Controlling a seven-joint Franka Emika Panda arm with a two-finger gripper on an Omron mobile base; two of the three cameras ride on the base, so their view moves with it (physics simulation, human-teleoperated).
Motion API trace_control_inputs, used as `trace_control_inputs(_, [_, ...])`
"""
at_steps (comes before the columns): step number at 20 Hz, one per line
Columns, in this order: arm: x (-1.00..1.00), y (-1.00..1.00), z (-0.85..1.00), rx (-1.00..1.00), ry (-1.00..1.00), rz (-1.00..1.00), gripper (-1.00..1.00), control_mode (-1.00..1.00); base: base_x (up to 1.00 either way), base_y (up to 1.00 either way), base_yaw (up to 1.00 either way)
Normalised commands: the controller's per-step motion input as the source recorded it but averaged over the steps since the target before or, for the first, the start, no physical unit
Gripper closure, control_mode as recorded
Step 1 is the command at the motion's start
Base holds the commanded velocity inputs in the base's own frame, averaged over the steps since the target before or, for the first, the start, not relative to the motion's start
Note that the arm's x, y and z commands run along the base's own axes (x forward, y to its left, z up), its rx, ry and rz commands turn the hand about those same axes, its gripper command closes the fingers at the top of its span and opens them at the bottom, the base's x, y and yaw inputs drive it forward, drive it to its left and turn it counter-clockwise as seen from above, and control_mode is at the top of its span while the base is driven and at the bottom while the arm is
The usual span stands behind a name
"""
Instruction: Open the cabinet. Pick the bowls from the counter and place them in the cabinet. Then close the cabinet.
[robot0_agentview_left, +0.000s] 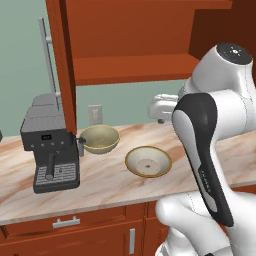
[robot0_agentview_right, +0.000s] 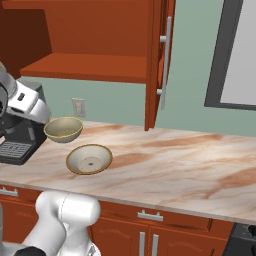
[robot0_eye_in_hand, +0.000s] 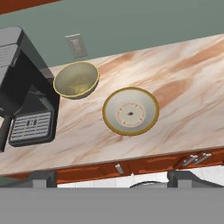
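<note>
While the cabinet stands open and both bowls wait on the table, conditions read as follows, nearest item first:
Gripper: jaws spread fully wide, holding nothing; the hand view looks down on both bowls from above
Table (robot0_agentview_right: 180, 165): marble-patterned slab carrying both bowls and the coffee machine
Shallow bowl (robot0_eye_in_hand: 130, 112): upright, nearer the front edge, well apart from the wall
Deep bowl (robot0_eye_in_hand: 76, 79): upright, just behind and left of the shallow bowl, just beside the coffee machine (robot0_agentview_left: 50, 150)
Cabinet (robot0_agentview_right: 95, 67): above the table, both doors swung open, lower shelf bare
Door (robot0_agentview_right: 161, 60): edge-on, projecting forward over the table
Risk, grasp: a rim pinch set off-centre would likely tip or slide the shallow bowl
Risk, reach: descent on the deep bowl may strike the coffee machine
Risk, lift: a bowl carried upward could clip the shelf lip or a door edge
</note>
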Motion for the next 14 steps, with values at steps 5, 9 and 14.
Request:
trace_control_inputs(5, [0.09,0.00,-0.29,0.07,0.01,0.00,-1.00,-1.00,0.00,0.00,0.00])
trace_control_inputs(9, [0.08,0.00,-0.24,0.02,0.01,0.00,-1.00,-1.00,0.00,0.00,0.00])
trace_control_inputs(14, [0.14,0.00,-0.24,0.00,0.00,0.00,-1.00,-1.00,0.00,0.00,0.00])
